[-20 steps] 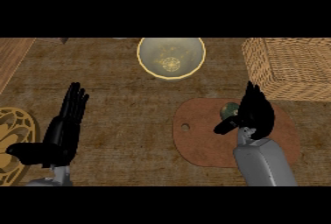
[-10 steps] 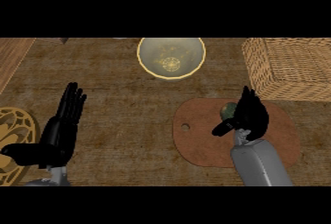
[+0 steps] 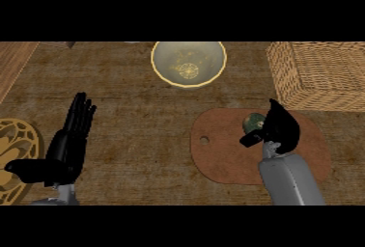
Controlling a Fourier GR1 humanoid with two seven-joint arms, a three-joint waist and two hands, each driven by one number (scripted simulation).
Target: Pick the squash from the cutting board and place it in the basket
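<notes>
Right hand (image 3: 279,129) is easing down and back over the cutting board (image 3: 228,159) since a second ago.

Its fingers and thumb are curving round the squash (image 3: 252,121), which is still lying on the board at about twelve o'clock of the board's middle, partly hidden by the hand; whether the fingers are truly clasping it, I cannot tell. Over at nine o'clock the left hand (image 3: 68,144) is resting with fingers straight and together, beside a gold patterned plate (image 3: 13,159) at the counter (image 3: 135,111) edge. At twelve o'clock a pale bowl (image 3: 189,62) is sitting, and at two o'clock the wicker basket (image 3: 321,72) is standing apart from the board, nothing lying between them.
</notes>
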